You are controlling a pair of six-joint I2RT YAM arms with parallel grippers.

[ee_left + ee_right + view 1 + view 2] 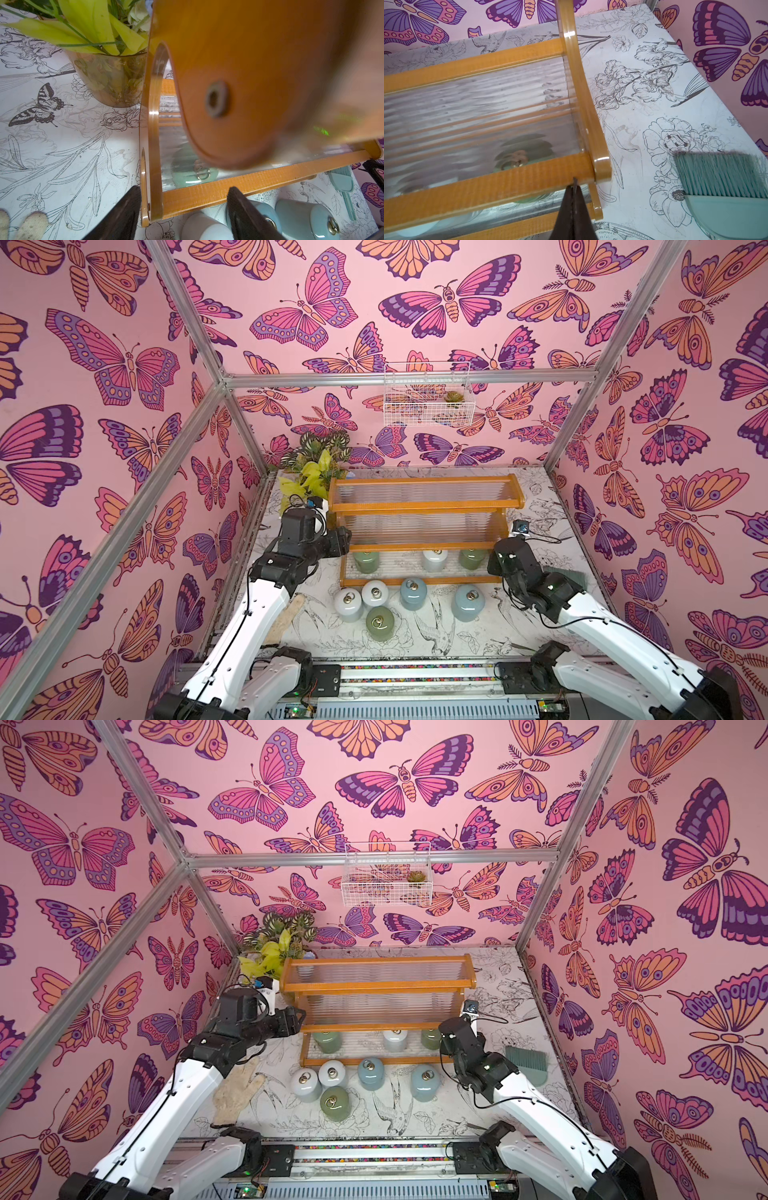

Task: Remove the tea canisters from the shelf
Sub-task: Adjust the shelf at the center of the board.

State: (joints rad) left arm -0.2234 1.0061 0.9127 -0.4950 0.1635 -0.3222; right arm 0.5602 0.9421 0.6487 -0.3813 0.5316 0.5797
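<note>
A knit glove [237, 1090] lies in plain sight beside the left arm in a top view. The left wrist view catches only its fingertips, but adds the glass vase [110, 83] of leaves standing by the left end of the shelf [424, 506]. The left gripper [184, 188] has its fingers spread, one either side of the shelf's left front corner, gripping nothing that I can make out. Five tea canisters [380, 622] stand on the table [469, 647] just in front of the shelf, apart from both grippers: two white, one green, two blue. Three more — green, white, green — sit on the lowest tier, blurred behind ribbed plastic in the wrist views. The right gripper [574, 193] is pressed together and empty. Its tip rests against the middle tier's front rail near the right end, above the right-hand green canister. A teal brush [720, 176] lies right of the shelf, its bristles large in the right wrist view.
</note>
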